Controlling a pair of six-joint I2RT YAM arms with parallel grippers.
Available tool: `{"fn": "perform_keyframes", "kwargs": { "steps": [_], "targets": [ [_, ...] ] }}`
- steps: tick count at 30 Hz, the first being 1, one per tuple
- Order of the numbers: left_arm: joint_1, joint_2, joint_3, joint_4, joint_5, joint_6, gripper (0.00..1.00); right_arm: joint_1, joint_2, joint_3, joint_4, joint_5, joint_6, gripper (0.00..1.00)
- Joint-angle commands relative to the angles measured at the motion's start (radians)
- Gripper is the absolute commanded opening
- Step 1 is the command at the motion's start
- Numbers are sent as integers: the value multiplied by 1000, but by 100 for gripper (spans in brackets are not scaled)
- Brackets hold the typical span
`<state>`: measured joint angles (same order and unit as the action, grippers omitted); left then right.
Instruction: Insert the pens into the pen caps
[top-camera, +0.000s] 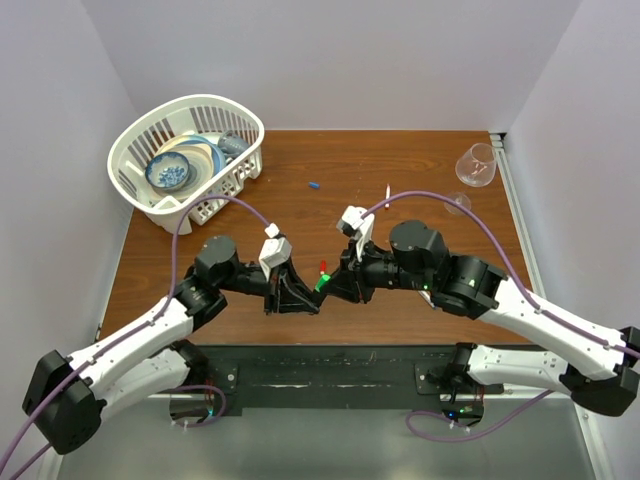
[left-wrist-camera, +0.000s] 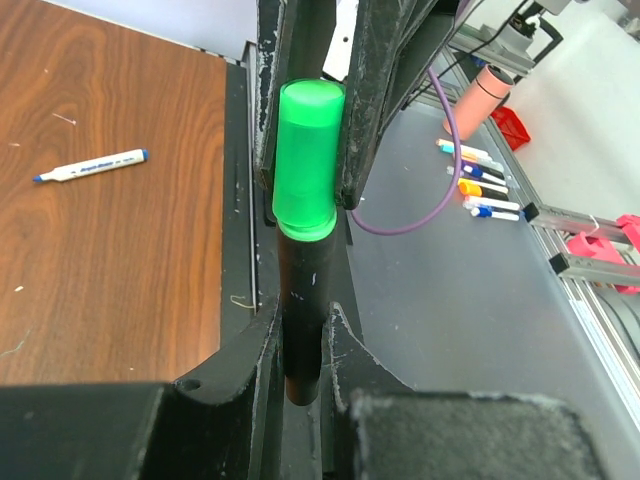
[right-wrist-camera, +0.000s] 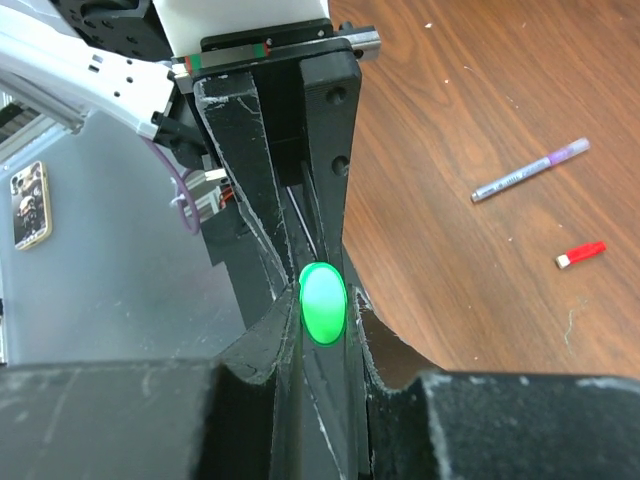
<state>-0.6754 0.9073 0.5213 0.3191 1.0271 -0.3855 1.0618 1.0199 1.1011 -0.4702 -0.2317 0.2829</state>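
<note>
Right now I am in the middle of the mating step, both arms meeting high over the table (top-camera: 420, 165) near its front edge. My left gripper (left-wrist-camera: 300, 330) is pinched on the barrel of the black marker (left-wrist-camera: 303, 300), and my right gripper (right-wrist-camera: 322, 310) is pressed together on the green cap (left-wrist-camera: 308, 155), which I see end-on from the right wrist as a bright oval between my own fingers. From the left wrist, the cap's open rim sits around the marker's end, and the two look to be in line. I cannot tell whether the cap is driven fully home. As I judge it, the next move calls for a straight push along the barrel with no sideways load, then letting go with one hand only. The rest of the work waits on the wood: a purple pen (right-wrist-camera: 530, 170) and a red cap (right-wrist-camera: 580, 255) lying apart from each other, and a white pen (left-wrist-camera: 90, 166) farther off.
</note>
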Motion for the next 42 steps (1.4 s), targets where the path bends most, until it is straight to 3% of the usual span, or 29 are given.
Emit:
{"fn": "perform_keyframes", "kwargs": {
  "steps": [1, 14, 26, 33, 38, 42],
  "targets": [
    [-1, 5, 106, 209, -98, -7, 0, 35, 31, -101, -12, -176, 30, 0],
    [7, 67, 239, -47, -194, 171, 0, 36, 95, -191, -79, -156, 55, 0],
    [62, 82, 255, -74, -188, 208, 0, 38, 167, -191, -173, -159, 50, 0],
    [95, 55, 227, -52, -92, 221, 0, 38, 167, -257, -156, -282, 53, 0],
    [120, 39, 178, 78, -28, 146, 0, 43, 183, -303, -65, -350, 111, 0],
    [143, 47, 170, 80, 71, 157, 0, 50, 201, -293, -134, -356, 50, 0]
  ]
}}
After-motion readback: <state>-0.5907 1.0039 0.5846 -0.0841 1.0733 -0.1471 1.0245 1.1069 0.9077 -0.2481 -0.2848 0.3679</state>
